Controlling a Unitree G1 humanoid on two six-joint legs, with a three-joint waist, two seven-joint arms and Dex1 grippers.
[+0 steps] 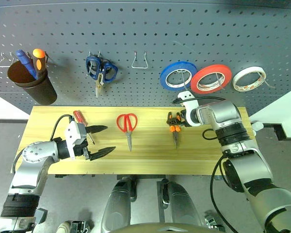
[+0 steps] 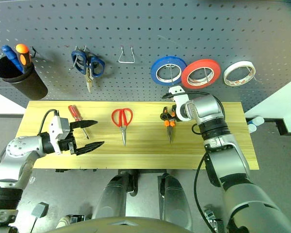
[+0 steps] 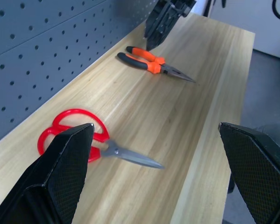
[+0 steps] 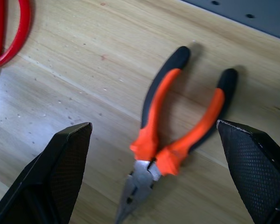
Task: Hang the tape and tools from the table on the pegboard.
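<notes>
— Which step are you on?

— The pliers (image 4: 177,126). My right gripper (image 4: 154,177) hangs just above them, fingers spread wide and empty, the orange-and-black handles lying flat on the table (image 1: 150,155) between my two pads.

— And the other one?

— My left gripper (image 1: 99,141) stands apart too, holding nothing; the screwdriver (image 1: 81,122) lies just behind it, the red scissors (image 1: 127,126) ahead.

— Next?

— Likely sink, pinch one handle, then lift toward the pegboard (image 1: 145,29), where the white tape (image 1: 249,78) already hangs.
</notes>
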